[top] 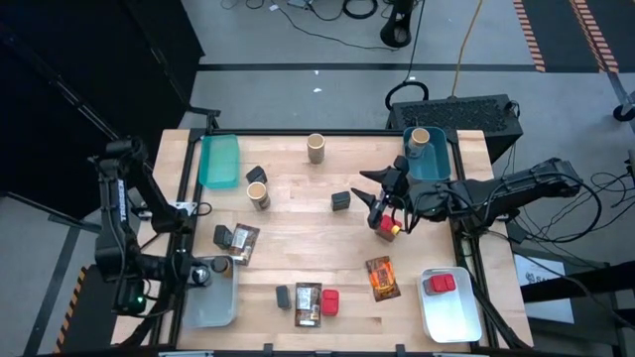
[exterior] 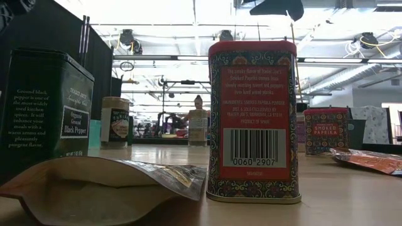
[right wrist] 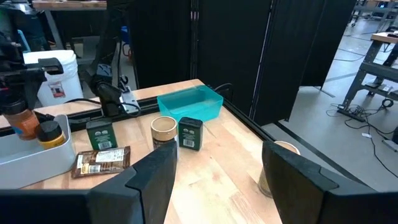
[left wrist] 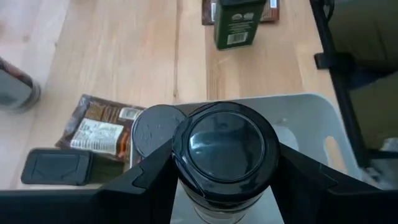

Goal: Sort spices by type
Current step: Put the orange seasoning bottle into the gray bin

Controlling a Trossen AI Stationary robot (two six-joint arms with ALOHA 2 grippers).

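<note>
The left gripper (left wrist: 224,186) grasps a black-lidded jar (left wrist: 225,152) over the clear bin (left wrist: 311,118); it looks ready to be placed, so the next move is lowering and releasing. The right gripper (top: 382,203) hovers with jaws apart just past a red tin (top: 387,227), which it should grasp.

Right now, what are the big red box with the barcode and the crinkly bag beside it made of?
The red squarish paprika tin looks like printed metal: glossy sides, rolled rims top and bottom. The flat tan packet lying next to it looks like matte paper or foil laminate, judging by its creases and a shiny inner edge; which one is unclear.
</note>
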